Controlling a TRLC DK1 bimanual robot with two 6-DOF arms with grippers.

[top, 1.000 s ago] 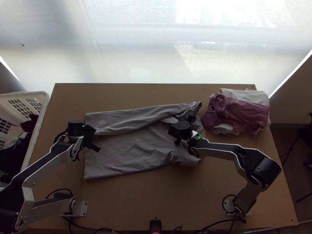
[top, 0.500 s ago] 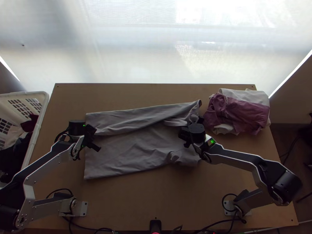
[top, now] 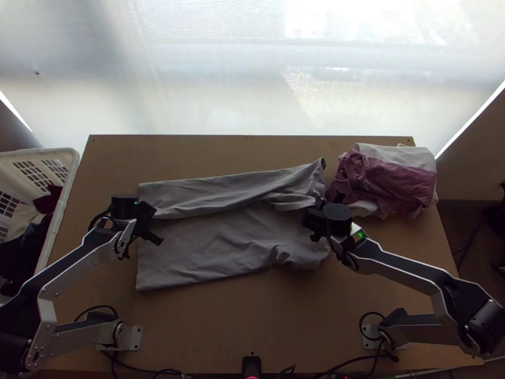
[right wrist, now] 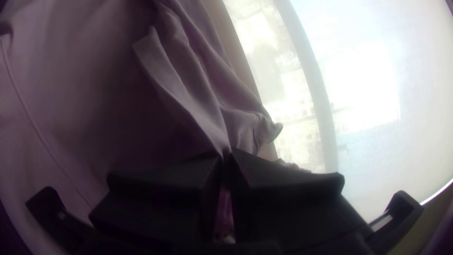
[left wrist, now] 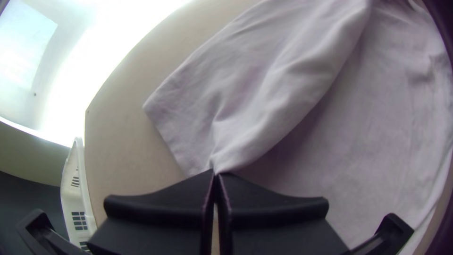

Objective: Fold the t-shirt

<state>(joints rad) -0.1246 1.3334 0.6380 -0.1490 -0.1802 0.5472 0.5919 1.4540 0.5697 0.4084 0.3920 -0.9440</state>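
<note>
The shirt (top: 208, 246) looks part-folded, its twelve-o'clock side turned in, more folds left. The left hand (left wrist: 216, 174) pinches it tight at nine o'clock, the right hand (right wrist: 227, 153) at three.

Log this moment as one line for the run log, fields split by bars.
fold shirt | left pincer: shut on folded edge | right pincer: shut on shirt | shirt: far side partway over, creased

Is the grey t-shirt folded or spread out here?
Partly folded: the grey t-shirt has its far side turned inward; the near part lies mostly flat.
</note>
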